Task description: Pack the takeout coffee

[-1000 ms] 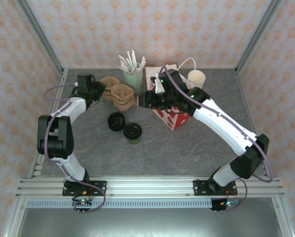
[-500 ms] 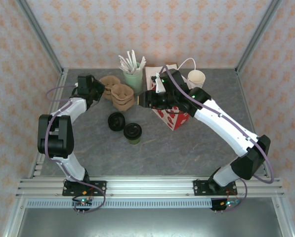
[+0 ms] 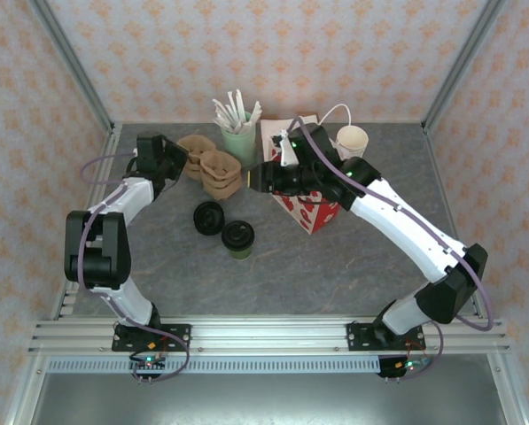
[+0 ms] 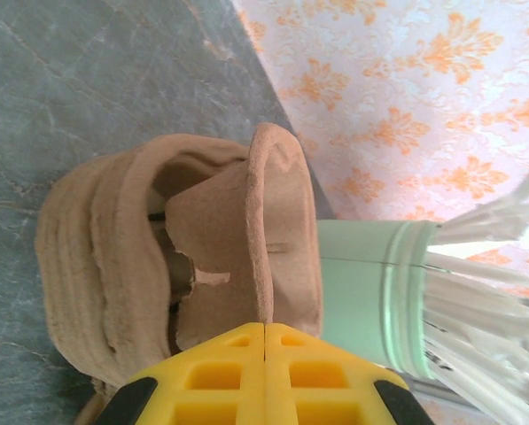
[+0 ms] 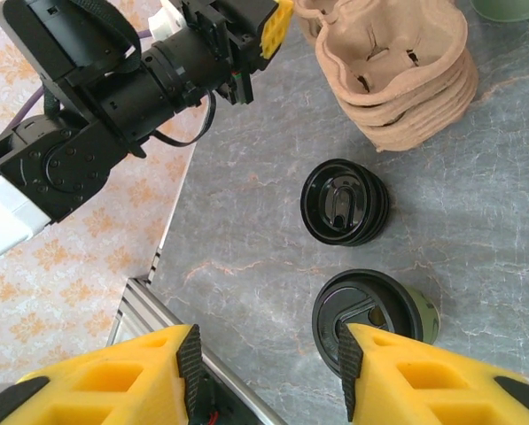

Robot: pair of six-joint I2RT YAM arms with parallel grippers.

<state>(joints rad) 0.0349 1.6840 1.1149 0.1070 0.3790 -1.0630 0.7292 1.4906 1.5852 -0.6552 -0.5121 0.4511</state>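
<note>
right gripper [image 5: 268, 356] (jaws apart) near takeout coffee [image 5: 377, 312]

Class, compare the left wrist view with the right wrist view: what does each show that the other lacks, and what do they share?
Left wrist: white sticks in the mint cup. Right wrist: the takeout coffee, stacked black lids, the open right pincer. Shared: the pulp carrier stack, the grey table.

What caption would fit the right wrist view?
Open right gripper beside the takeout coffee; stacked black lids just beyond.
</note>
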